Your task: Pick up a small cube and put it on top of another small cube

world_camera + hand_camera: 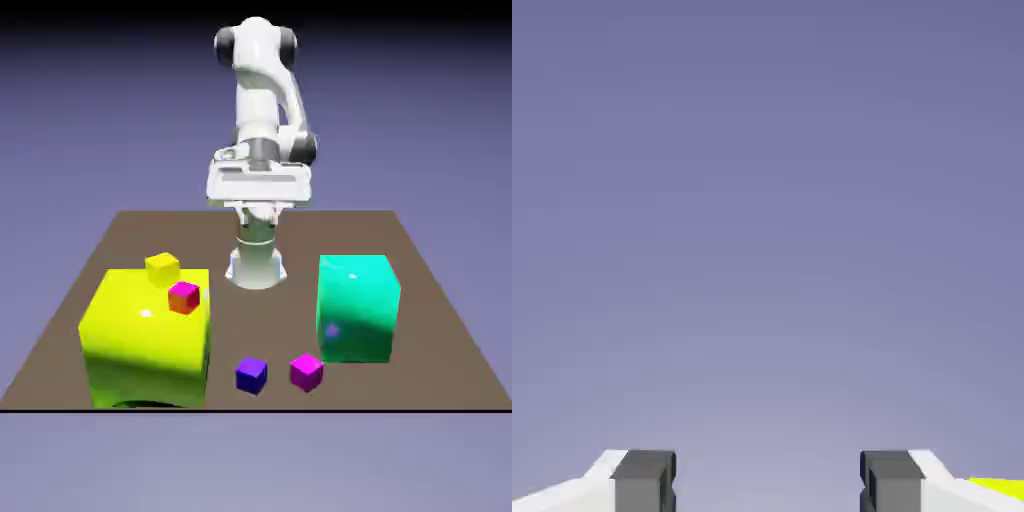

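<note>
Gripper (768,482): fingers wide apart, nothing between them, up behind the turquoise block (355,325), toward the exterior view's left
Dark blue cube (251,376): toward the camera and the exterior view's left of that block, beside the magenta cube (306,372)
Blue cube's handling: likely light and stiff; glossy faces might slip
Blue cube's hold: opposite upright sides, mid-height, square to the faces; an off-angle pinch could twist it

Plain blue-violet backdrop, brown tabletop (260,330).
</note>
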Controlling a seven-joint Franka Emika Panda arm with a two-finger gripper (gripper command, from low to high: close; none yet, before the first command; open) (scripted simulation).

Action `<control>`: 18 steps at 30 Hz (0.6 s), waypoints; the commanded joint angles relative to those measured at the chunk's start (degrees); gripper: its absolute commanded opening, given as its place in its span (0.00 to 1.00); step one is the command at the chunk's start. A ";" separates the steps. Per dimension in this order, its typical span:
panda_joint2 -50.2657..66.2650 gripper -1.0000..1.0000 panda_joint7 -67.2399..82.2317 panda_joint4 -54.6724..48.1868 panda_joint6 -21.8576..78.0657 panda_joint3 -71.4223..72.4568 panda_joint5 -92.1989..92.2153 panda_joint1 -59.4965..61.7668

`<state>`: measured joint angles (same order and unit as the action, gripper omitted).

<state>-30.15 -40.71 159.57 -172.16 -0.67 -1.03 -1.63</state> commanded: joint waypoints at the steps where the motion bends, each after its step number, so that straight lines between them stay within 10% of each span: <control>1: 2.08 0.50 1.45 -1.19 1.53 -0.56 -0.85 -0.78; 18: 37.38 0.50 26.05 -21.31 27.56 -9.99 -15.29 -14.05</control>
<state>7.22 -14.66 138.26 -144.61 -10.66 -16.31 -15.71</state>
